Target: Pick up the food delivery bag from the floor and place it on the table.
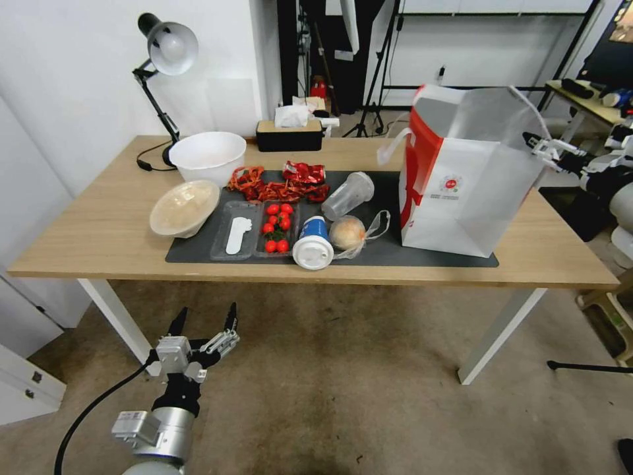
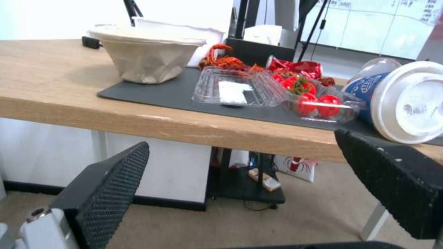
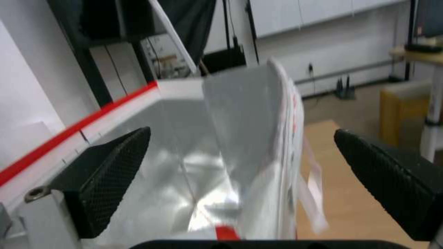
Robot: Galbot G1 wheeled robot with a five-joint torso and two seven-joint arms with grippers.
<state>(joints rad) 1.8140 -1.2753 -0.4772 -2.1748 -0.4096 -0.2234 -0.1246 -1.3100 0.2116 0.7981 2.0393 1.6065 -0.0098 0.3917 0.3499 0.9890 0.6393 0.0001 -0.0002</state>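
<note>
2 grippers are out, and the nearer one, the left gripper [image 1: 206, 323], is held level at about tabletop height in front of the table [image 1: 99, 231], its fingers [image 2: 108, 186] spread and holding nothing, so it looks parked. Farther along, the food delivery bag [image 1: 465, 191] already stands upright on the right end of the table, its base partly on the dark grey mat [image 1: 395, 254] and just beside the bun in its clear plastic bag [image 1: 349, 232]. At the bag's far upper rim sits the right gripper [image 1: 542, 149], its pads [image 3: 106, 173] wide apart, with the rim and foil lining between them but nothing clamped; 1 white strap handle [image 1: 531, 109] hangs down outside the rim. To my eye the placing is done and the step in hand is letting go cleanly. The careful way would be to draw that gripper up and away from the rim without snagging the strap, since a catch could tip the tall bag onto the bun.
</note>
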